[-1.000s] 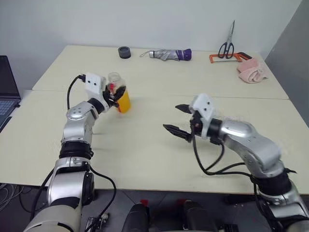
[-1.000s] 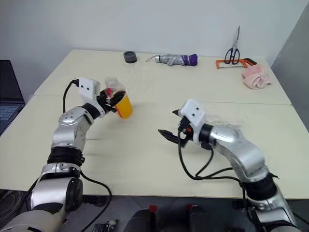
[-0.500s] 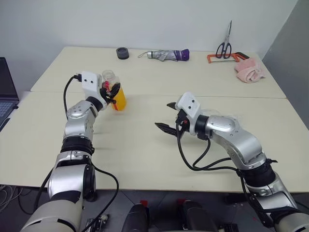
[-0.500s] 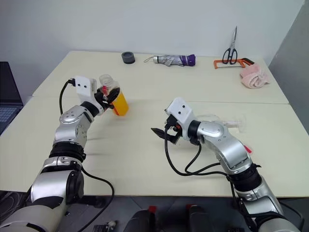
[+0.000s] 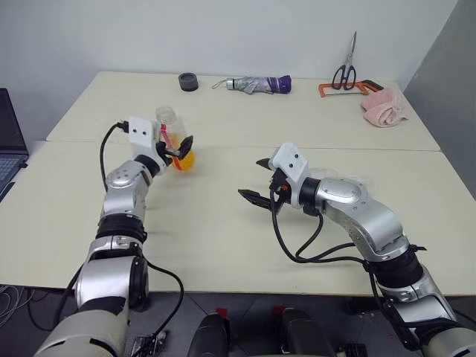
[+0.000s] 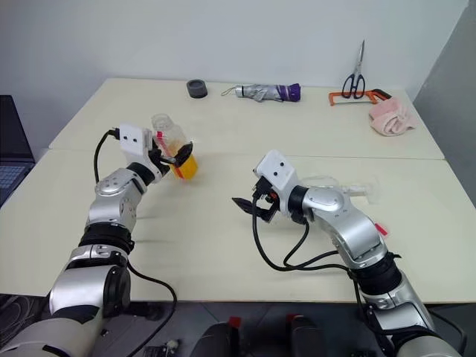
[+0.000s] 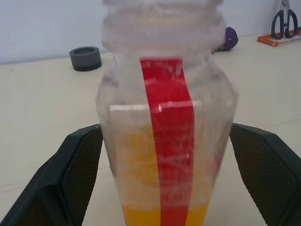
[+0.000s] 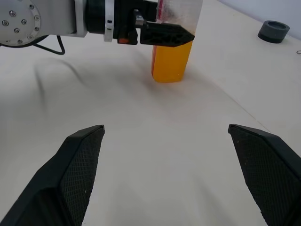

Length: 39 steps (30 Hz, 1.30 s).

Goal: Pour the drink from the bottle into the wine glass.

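The bottle (image 5: 170,125) stands upright on the table at the left, clear with a red label strip (image 7: 170,141). The orange drink (image 5: 186,160) fills its lower part. My left gripper (image 5: 181,146) is open, with one black finger (image 7: 77,165) on each side of the bottle at mid-height. My right gripper (image 5: 249,177) hovers open over the middle of the table, pointing left toward the bottle, with nothing between its fingers (image 8: 77,160). The wine glass (image 6: 355,187) appears to lie on its side behind my right forearm, partly hidden.
Along the far edge lie a black tape roll (image 5: 189,81), a folded umbrella (image 5: 256,84), scissors (image 5: 346,71), an orange-handled saw (image 5: 346,89) and a pink cloth (image 5: 385,110). A laptop (image 5: 7,141) sits off the left edge. Bare tabletop lies between the grippers.
The left gripper has opened: the bottle, upright in its grip before, still stands upright on the table between the spread fingers. The right gripper stays open.
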### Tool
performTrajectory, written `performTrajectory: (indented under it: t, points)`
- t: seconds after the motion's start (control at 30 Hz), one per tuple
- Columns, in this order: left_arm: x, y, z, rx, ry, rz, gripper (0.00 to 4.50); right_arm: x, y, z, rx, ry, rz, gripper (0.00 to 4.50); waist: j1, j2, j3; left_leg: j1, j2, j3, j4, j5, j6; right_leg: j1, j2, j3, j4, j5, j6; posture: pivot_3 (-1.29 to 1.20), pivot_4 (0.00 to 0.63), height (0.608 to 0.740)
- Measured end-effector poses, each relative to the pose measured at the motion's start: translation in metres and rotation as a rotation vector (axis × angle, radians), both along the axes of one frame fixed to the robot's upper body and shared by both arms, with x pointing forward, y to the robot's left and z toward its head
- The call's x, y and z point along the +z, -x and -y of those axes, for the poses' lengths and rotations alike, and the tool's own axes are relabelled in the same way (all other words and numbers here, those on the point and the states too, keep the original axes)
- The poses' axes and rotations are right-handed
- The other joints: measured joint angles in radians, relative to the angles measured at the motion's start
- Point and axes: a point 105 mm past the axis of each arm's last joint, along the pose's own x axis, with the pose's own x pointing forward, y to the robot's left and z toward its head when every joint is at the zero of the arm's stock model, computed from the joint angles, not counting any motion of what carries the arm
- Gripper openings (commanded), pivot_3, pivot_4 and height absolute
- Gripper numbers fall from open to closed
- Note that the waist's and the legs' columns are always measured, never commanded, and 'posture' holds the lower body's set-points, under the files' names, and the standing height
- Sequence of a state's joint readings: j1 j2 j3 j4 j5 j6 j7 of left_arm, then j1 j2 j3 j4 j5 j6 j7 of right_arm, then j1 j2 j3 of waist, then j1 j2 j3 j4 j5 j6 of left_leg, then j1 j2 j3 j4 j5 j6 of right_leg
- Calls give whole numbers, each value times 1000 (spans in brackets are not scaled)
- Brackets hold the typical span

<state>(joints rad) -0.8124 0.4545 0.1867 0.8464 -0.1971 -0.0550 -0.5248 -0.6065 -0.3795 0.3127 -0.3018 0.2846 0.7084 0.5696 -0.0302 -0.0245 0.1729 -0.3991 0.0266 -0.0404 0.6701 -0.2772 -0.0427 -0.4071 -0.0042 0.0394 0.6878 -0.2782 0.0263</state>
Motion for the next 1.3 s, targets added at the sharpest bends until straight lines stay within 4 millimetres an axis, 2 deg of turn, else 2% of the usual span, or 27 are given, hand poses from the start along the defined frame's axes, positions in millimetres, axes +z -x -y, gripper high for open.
performTrajectory:
  t: [0.27,0.47,0.7,0.83,0.97,1.07,1.23,1.3]
  points:
    - [-7,12,-4,31,-31,37,4474,-11,9,11,-15,28,-8,4500,1,0,0,0,0,-2,0,0,0,0,-1,0,0,0,0,0,150,740]
    - [-25,33,-11,73,-81,46,4474,-28,24,30,-33,76,-10,4500,1,0,0,0,0,-4,0,0,0,0,-1,1,0,0,0,0,150,740]
    - [-28,60,-8,75,-107,75,4474,-33,35,45,-57,109,52,4500,1,0,0,0,1,-4,0,0,0,1,-1,1,0,0,0,0,150,740]
    - [-35,85,8,-3,-139,65,4474,-19,41,63,-102,109,133,4500,2,0,0,1,2,-5,0,0,0,1,-1,1,-1,0,0,0,150,740]
    - [-27,96,37,-159,-163,72,4474,-13,47,79,-146,171,216,4500,9,0,0,1,0,-4,0,0,0,3,-1,0,-1,0,0,0,150,740]
    - [-19,102,63,-356,-153,40,4474,-23,47,111,-278,292,266,4500,16,-1,0,1,0,-1,0,0,0,3,-1,0,-1,0,0,0,150,740]
    - [-7,110,85,-619,-208,0,4474,-50,34,172,-501,658,371,4500,6,0,0,4,1,4,-1,0,0,2,1,3,-1,0,0,0,150,740]
    - [-5,114,96,-716,-237,-3,4474,-53,28,181,-548,741,429,4500,-2,0,0,5,2,5,-3,0,-1,2,3,4,0,-1,0,0,150,740]
